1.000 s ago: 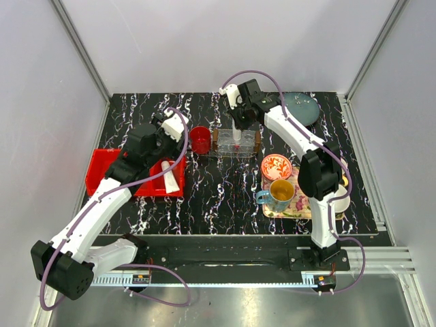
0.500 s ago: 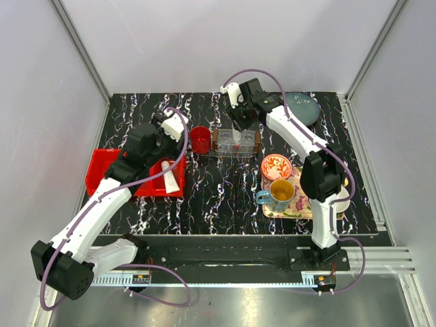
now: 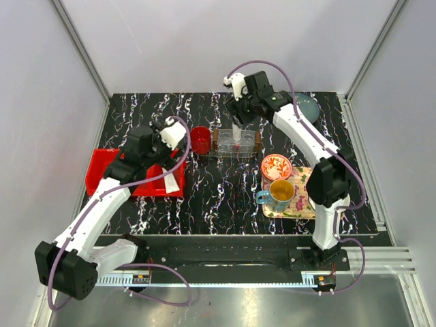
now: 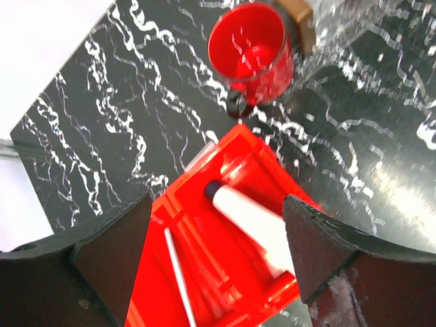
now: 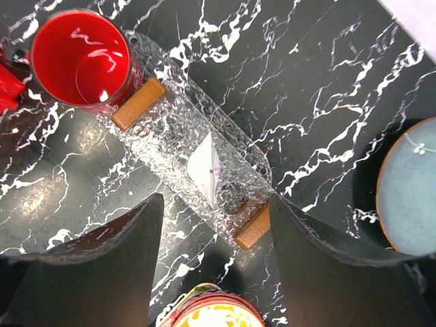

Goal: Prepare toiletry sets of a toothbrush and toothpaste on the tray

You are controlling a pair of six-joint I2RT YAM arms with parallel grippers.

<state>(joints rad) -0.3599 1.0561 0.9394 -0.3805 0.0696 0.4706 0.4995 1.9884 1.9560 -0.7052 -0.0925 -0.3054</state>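
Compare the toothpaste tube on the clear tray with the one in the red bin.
The tray tube rests on the clear tray, the bin tube in the red bin. The tray tube lies alone; the bin tube has the toothbrush nearby. Both are white.

— Anything blurred?
— In the left wrist view, yes: toothpaste smeared soft in the red bin, wide end hard to read beside a finger of the left tool.
— Toothbrush seen whole?
— No. Cut by the bottom edge, red bin too. From above, too thin to find; part of the red bin under the left arm.
— Right wrist view?
— Blue plate clipped at right, patterned bowl at the bottom.
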